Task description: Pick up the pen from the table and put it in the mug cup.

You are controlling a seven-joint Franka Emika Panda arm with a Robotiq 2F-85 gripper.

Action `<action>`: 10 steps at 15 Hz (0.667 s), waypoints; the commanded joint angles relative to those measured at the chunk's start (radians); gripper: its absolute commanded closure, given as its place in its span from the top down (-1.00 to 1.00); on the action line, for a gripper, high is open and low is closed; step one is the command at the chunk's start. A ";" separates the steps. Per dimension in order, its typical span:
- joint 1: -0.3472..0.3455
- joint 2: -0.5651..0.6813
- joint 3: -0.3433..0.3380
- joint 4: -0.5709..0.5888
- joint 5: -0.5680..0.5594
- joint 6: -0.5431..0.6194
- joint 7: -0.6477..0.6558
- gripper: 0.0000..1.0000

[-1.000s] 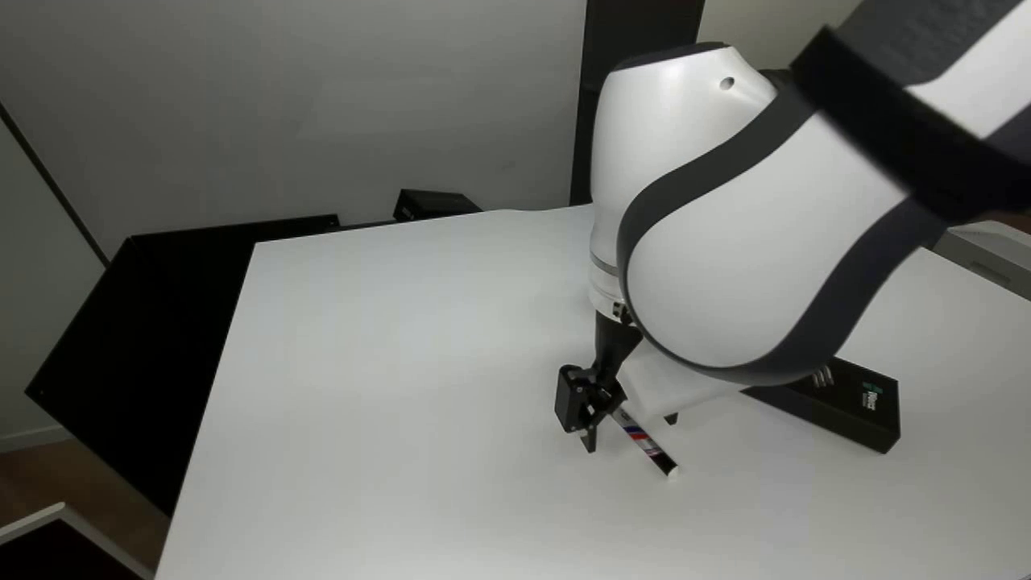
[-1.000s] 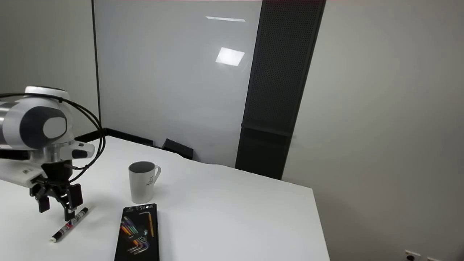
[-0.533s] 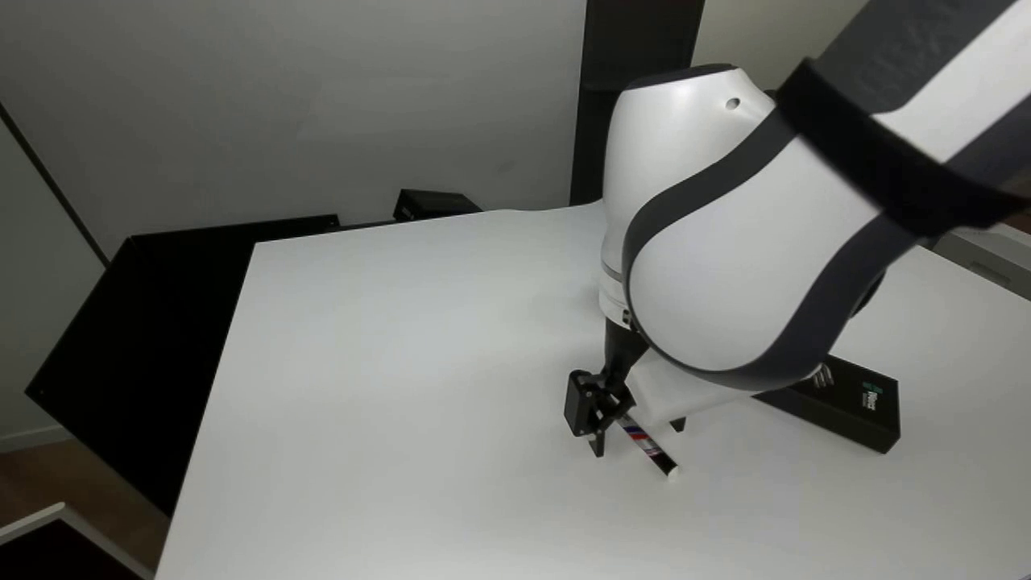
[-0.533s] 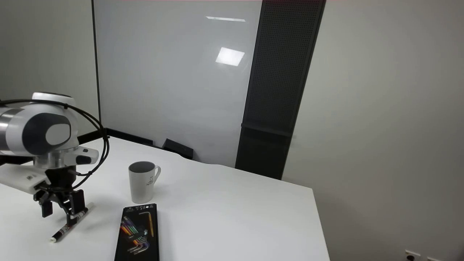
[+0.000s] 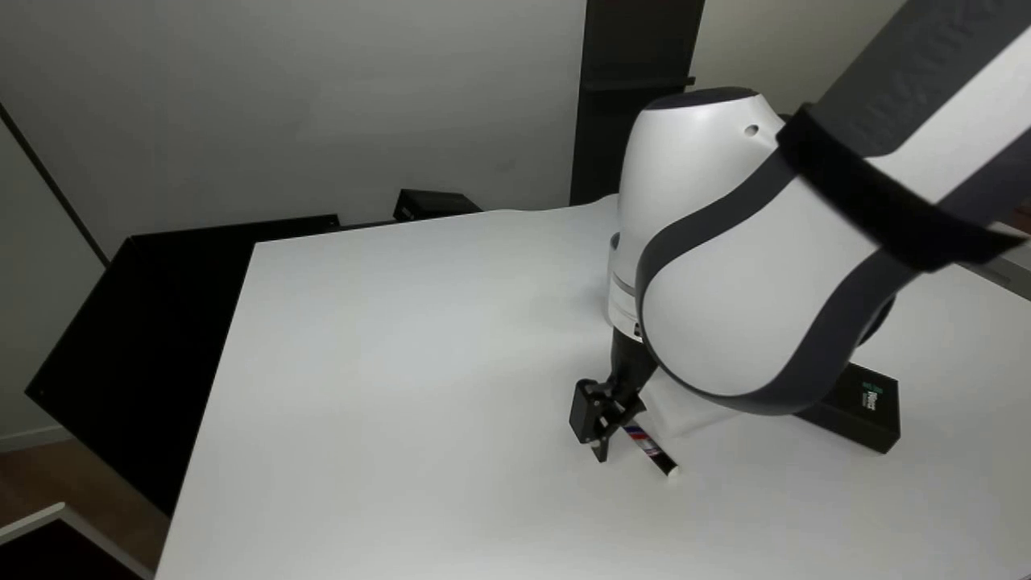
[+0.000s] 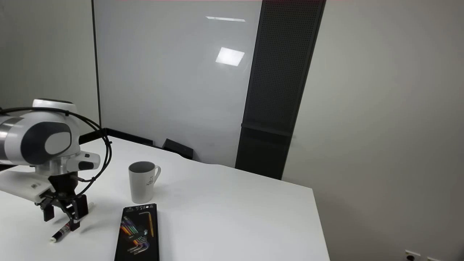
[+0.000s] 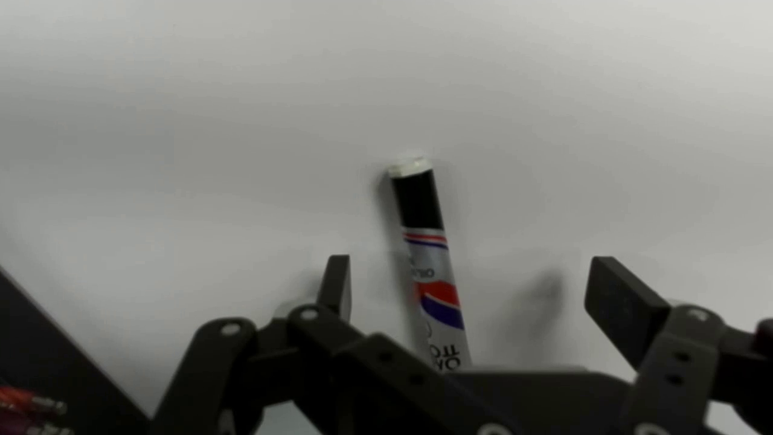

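The pen [image 5: 652,453] lies flat on the white table [image 5: 387,362]; it is a marker with a black section, a white end and red and blue bands. In the wrist view the pen [image 7: 432,260] runs between the two spread fingers, nearer the left one, touching neither. My gripper [image 7: 474,287] is open, pointing down, low over the pen. In an exterior view the gripper [image 6: 61,219] has one finger in front of the pen [image 6: 61,232], hiding part of it. The light-grey mug cup [image 6: 141,186] stands upright to the gripper's right there; elsewhere it is hidden or out of view.
A flat black box with coloured tool pictures [image 6: 137,232] lies in front of the mug; it also shows behind the arm [image 5: 866,407] and at the wrist view's lower left corner [image 7: 48,356]. A small dark box [image 6: 177,148] sits at the table's back edge.
My gripper has moved down toward the pen, and a little to the right in both exterior views. It has stayed open. The pen, mug and black box have not moved.
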 commanded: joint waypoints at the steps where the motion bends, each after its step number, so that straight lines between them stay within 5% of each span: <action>1: -0.010 0.005 0.003 -0.017 0.023 0.039 -0.027 1.00; 2: -0.008 0.006 0.001 -0.017 0.022 0.039 -0.028 0.50; 4: -0.007 0.006 -0.001 -0.016 0.024 0.033 -0.029 0.39; 10: -0.003 0.002 -0.015 -0.014 0.034 0.017 -0.018 -0.37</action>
